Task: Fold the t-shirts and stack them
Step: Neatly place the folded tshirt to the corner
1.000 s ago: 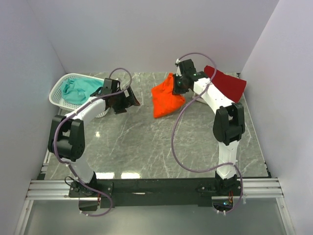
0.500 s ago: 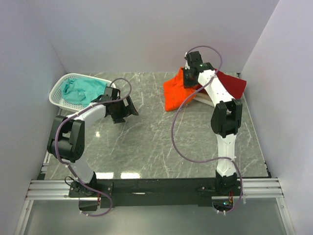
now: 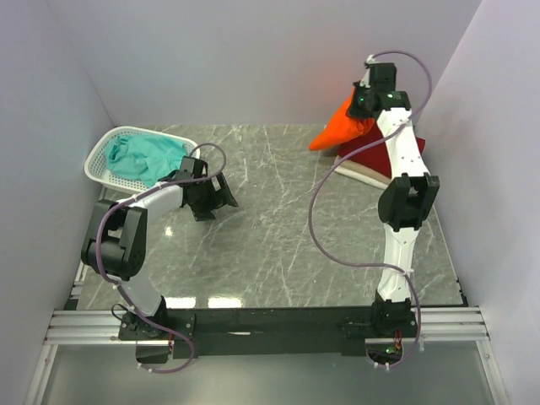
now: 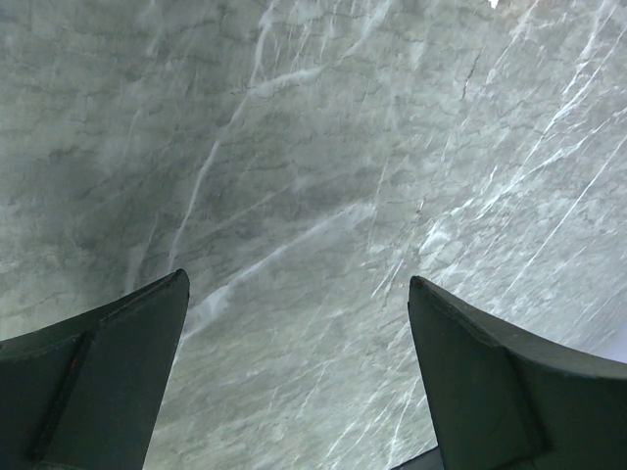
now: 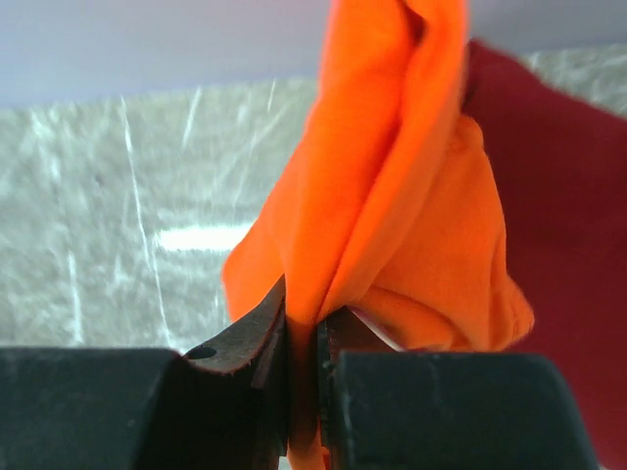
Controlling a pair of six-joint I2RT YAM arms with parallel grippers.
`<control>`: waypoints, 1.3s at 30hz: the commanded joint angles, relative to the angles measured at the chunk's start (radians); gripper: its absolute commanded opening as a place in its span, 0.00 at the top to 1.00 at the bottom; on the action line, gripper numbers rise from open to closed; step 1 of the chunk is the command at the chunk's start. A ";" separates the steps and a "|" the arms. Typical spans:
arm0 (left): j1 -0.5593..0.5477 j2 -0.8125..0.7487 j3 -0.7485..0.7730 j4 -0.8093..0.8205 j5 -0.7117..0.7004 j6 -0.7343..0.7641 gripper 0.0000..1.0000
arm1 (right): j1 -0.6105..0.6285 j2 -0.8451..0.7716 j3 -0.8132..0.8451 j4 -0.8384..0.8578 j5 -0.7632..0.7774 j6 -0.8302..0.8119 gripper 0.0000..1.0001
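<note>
Marble surface: at two o'clock the right hand pinches the orange t-shirt aloft; the left hand gapes wide.

Top view: dark red shirt partly hidden by right arm & orange shirt; cream shirt mostly under it.

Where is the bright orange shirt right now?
In the overhead view, the orange shirt hangs at the far right of the table, pinched in the robot's right hand and lifted up beside the dark red shirt.
</note>
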 commanded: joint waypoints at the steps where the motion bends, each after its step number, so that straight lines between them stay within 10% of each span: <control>1: -0.010 -0.040 -0.013 0.019 -0.002 -0.011 0.01 | -0.060 -0.018 0.076 0.122 -0.119 0.057 1.00; 25: -0.184 0.003 0.026 -0.007 -0.047 -0.050 0.01 | -0.289 -0.151 -0.129 0.211 -0.475 0.075 1.00; 39: -0.198 -0.007 0.015 -0.008 -0.057 -0.054 0.01 | -0.313 -0.173 -0.232 0.127 -0.205 0.012 1.00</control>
